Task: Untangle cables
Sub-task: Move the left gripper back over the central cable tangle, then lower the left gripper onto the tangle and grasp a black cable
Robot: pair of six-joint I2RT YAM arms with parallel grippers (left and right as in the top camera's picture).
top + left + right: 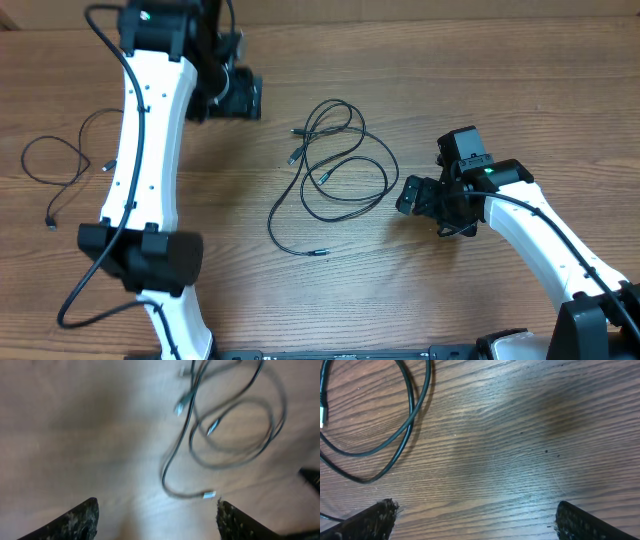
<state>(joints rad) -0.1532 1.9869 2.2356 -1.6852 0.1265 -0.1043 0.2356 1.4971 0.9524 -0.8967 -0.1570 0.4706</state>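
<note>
Our left fingers stand wide with nothing between them. The right fingers are spread even wider, empty too, over bare wood. Moving outward, the thin black cables with small silver plug ends lie in overlapping loops mid-way across the brown wooden table, near the right fingers. A lone black cord sits well apart by the left edge. We judge these light, limp and slippery. Best to pinch just behind the free plug nearest the front edge.
</note>
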